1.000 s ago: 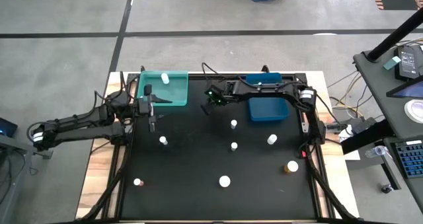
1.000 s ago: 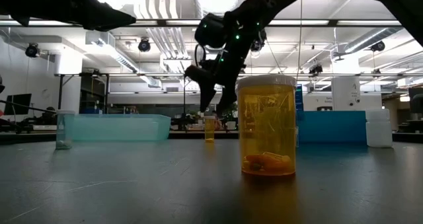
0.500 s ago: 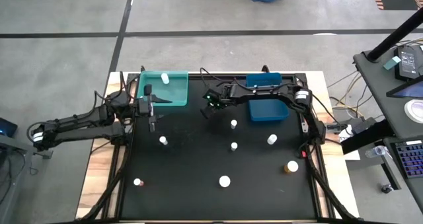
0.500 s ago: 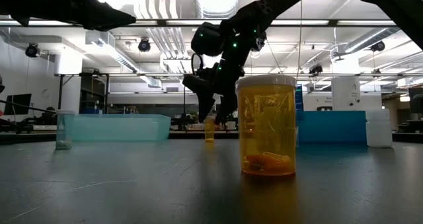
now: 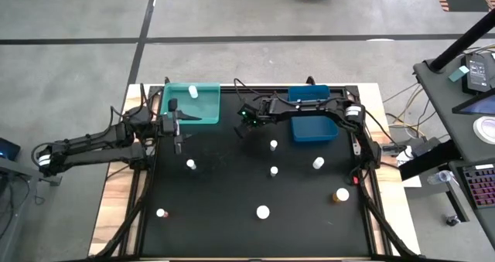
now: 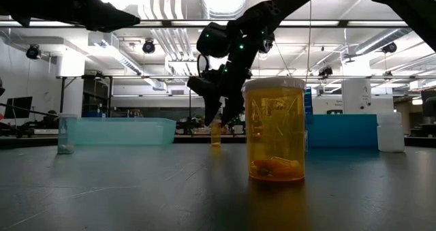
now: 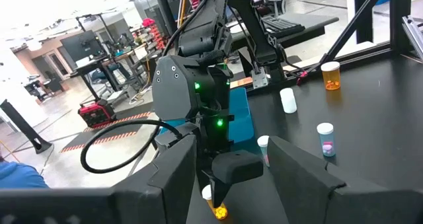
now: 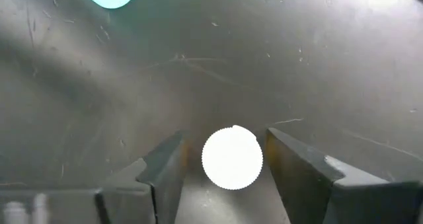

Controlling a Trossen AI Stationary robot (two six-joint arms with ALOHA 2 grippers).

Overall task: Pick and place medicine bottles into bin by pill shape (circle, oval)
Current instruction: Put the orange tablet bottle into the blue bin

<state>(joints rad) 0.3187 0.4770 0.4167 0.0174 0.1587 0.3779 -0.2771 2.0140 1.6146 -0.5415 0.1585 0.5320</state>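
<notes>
My right gripper (image 5: 246, 124) is open and points down over a small amber bottle with a white cap (image 8: 231, 159), which stands upright on the black table between the two bins. Its fingers stand on either side of the cap without touching it. In the low view the fingertips (image 6: 216, 115) are down beside the bottle's top. My left gripper (image 5: 179, 138) is open and empty, waiting beside the teal bin (image 5: 191, 103), which holds one white bottle (image 5: 192, 92). Several other small bottles stand on the table, among them one (image 5: 273, 144) just near of my right gripper.
The blue bin (image 5: 313, 124) stands at the far right, under my right arm. Loose bottles stand at the left (image 5: 190, 165), middle (image 5: 274, 171), right (image 5: 318, 163) and near edge (image 5: 263, 212); an amber one (image 5: 341, 194) is near right. The table's wooden border (image 5: 116, 216) lies at the left.
My right gripper has come down a little toward the small amber bottle and shifted slightly toward the table's left edge, staying open. The bottle has stayed where it was.
</notes>
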